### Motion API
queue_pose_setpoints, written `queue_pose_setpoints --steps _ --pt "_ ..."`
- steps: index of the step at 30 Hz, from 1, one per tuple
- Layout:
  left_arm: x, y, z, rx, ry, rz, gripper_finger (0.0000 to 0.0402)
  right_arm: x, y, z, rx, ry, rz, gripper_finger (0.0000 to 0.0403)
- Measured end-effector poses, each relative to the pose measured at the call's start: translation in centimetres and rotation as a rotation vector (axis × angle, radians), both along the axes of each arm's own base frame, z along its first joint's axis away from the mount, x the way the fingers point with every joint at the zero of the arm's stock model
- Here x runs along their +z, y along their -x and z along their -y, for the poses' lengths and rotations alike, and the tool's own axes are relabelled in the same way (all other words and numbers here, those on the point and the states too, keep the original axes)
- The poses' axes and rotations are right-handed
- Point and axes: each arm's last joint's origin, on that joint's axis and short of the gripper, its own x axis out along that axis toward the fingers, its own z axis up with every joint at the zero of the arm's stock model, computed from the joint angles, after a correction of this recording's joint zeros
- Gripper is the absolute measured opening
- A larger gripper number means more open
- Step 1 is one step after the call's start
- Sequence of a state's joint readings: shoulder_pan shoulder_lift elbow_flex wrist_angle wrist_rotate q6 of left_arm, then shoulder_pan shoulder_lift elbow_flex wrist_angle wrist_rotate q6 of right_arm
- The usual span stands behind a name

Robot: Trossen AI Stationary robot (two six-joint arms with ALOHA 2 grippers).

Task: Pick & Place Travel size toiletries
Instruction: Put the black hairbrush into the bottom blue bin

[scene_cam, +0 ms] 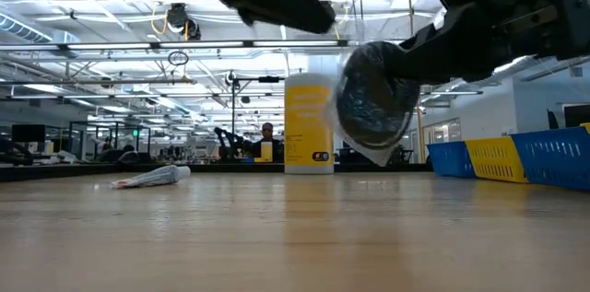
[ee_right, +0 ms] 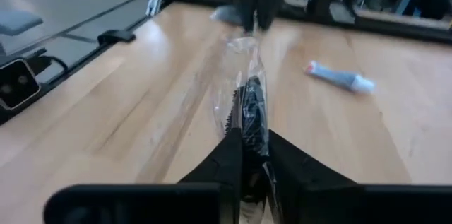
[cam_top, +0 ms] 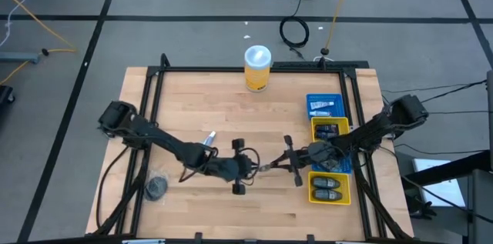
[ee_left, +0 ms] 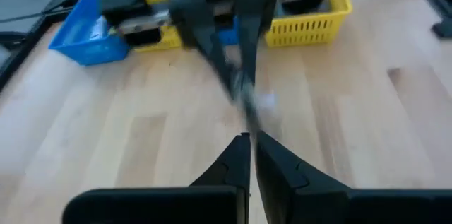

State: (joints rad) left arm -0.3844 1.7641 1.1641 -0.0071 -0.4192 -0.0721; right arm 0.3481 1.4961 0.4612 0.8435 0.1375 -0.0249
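- High view: the two dark arms met over the middle of the pale wooden counter (cam_top: 192, 98). The left hand (cam_top: 258, 168) and the right hand (cam_top: 279, 162) sat tip to tip, with a small clear-wrapped item (cam_top: 268, 166) pinched between them, lifted off the wood. A white tube with a blue mark (cam_top: 209, 138) lay near the left arm, a round grey flat jar (cam_top: 157, 187) farther toward that side's edge. Blue and yellow slotted bins (cam_top: 330, 155) stood in a row by the right arm, dark oblong pieces in the yellow ones and tubes in the blue. A tall yellow canister with a white lid (cam_top: 257, 68) stood at the far edge.
- Low view: the wrapped item showed as a dark grey round piece in crinkled clear film (scene_cam: 376, 100), hanging in the air. The canister carried a dark label patch, its writing too small to read.
- Left wrist view: the left hand's fingers (ee_left: 233, 164) were pressed together on a thin edge of the film (ee_left: 247, 104); the right hand reached in from the bins' side.
- Right wrist view: the right hand's fingers (ee_right: 229, 155) were clamped on the film packet around the dark piece (ee_right: 248, 111); no print was legible.
- Handling, as a judgement: the packet looked light, soft and slippery, the film apt to slide or tear. A grip across the solid piece inside would likely hold better than one on the loose film edge.
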Motion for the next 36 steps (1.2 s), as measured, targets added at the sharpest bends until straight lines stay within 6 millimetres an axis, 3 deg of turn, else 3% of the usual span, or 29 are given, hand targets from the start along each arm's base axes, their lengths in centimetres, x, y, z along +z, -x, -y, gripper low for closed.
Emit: queue_pose_setpoints --steps 4,8,12,17,24,27,31,36 --pt "0.5 1.8 0.1 0.084 -0.052 -0.086 0.0022 2.3 1.0 -0.5 -0.060 0.060 -0.124 0.0038" --pt "-0.3 2.8 0.4 0.164 -0.117 -0.142 0.0021 6.3 2.3 -1.2 -0.092 0.151 -0.304 0.0022" --pt "-1.7 2.7 0.6 0.216 -0.127 -0.176 0.0021 10.2 3.9 -0.8 -0.132 0.127 -0.555 0.0024" --pt "-2.9 2.2 0.8 0.259 -0.139 -0.171 0.0021 12.3 6.3 0.7 -0.171 0.087 -0.932 0.0043" --pt "-3.8 1.8 0.7 0.260 -0.155 -0.188 0.0021 11.5 7.8 1.9 -0.059 -0.034 -1.244 0.0024" --pt "-3.8 1.8 0.6 0.262 -0.153 -0.186 0.0021 10.6 7.6 2.1 0.024 -0.009 -1.306 0.0031" --pt "-3.8 1.8 0.6 0.262 -0.152 -0.184 0.0021 10.1 7.9 2.9 -0.038 0.065 -1.430 0.0046" --pt "-3.8 1.7 0.5 0.264 -0.149 -0.182 0.0021 9.6 7.9 3.6 -0.041 0.134 -1.521 0.0031"
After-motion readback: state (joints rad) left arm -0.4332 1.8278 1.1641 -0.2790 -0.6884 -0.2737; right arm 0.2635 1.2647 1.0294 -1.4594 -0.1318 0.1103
